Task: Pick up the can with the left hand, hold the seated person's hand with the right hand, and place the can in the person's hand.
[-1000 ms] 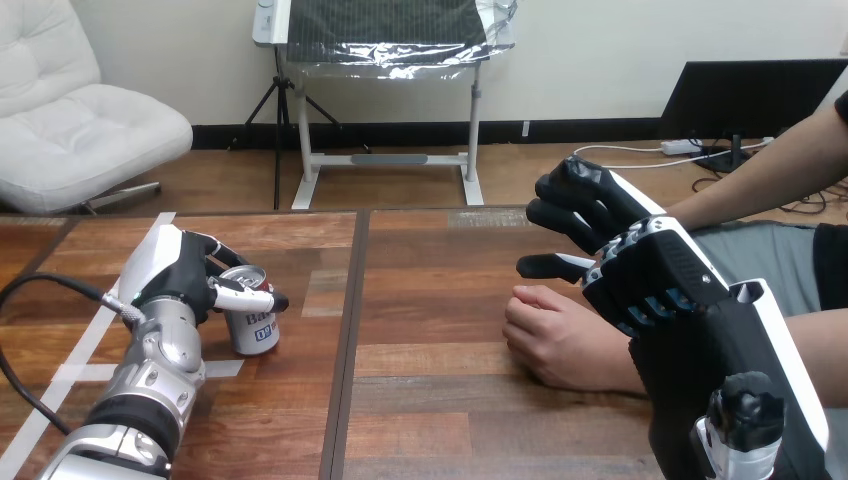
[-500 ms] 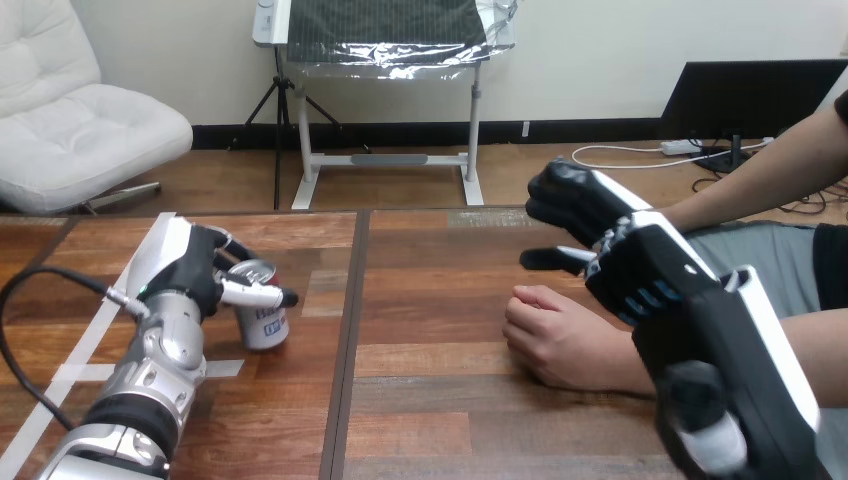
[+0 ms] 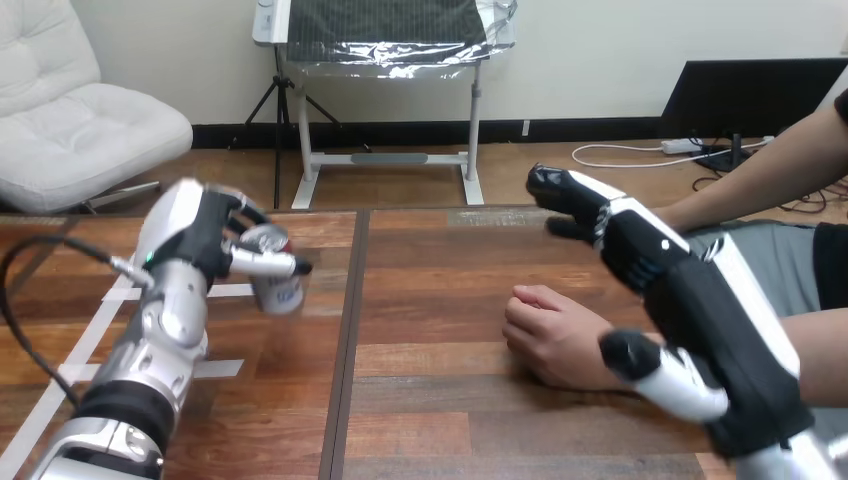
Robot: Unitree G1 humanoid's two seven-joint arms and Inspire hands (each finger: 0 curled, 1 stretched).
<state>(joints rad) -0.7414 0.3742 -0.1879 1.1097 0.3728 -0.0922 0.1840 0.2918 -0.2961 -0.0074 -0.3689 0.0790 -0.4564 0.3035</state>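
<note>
One snag — left hand [image 3: 195,238] clamps the tilted can [image 3: 281,291], right hand [image 3: 700,300] hovers open by the person's fist [image 3: 560,338] — a closed fist likely can't receive it.

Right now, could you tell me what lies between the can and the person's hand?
In the head view, only bare table separates the can and the person's hand.

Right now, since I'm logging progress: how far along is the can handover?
Done: the left hand has its fingers curled round the can, which looks lifted off the table and tilted. In hand: the right hand, open, hangs close by the person's hand, gripping nothing. Left: hold that hand, which lies closed on the table, then place the can in it.
</note>
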